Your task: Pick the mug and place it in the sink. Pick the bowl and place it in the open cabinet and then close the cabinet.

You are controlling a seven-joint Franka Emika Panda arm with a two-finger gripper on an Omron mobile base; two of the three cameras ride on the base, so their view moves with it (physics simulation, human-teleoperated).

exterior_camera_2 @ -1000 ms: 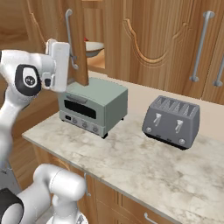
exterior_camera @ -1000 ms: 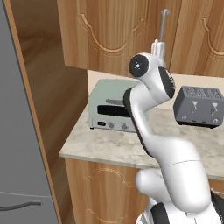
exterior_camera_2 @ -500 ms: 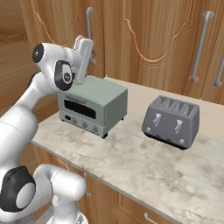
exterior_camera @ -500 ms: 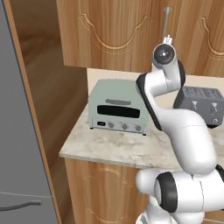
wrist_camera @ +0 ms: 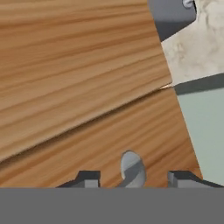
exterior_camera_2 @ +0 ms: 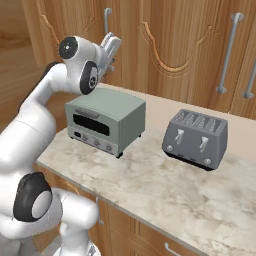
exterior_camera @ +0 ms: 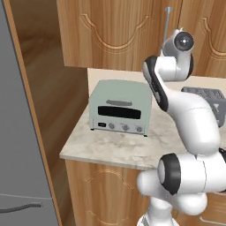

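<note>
Swung shut within the last second, the cabinet [exterior_camera: 114, 31] door now lies level with its neighbours where it had stood edge-on and open. The white arm has meanwhile reached over to follow the door's bar handle [exterior_camera_2: 106, 17].

Nearest the onlooker, the marble counter [exterior_camera_2: 165, 185] carries a pale green toaster oven [exterior_camera_2: 105, 120] and, well to its right, a grey toaster [exterior_camera_2: 197, 137]. The arm arches above the oven's left end without touching it.

Beyond, at the cabinet face, the gripper [exterior_camera_2: 113, 42] is held up against the lower part of the handle. Seen from the hand, the gripper [wrist_camera: 133, 177] is spread, one fingertip [wrist_camera: 89, 177] on either side of the handle's rounded end [wrist_camera: 131, 166], with bare wood showing in both gaps. It pinches nothing.

The cabinet hangs on the wall directly behind the oven. The bowl would be behind that door, which hides whatever is inside.

The likeliest upset lies in the retreat. With the fingers astride the bar, a sideways or outward pull could catch the handle and drag the door open again. The door may also not be fully seated, though its seam looks tight. A hasty swing down could also bring the elbow onto the oven's top.
</note>
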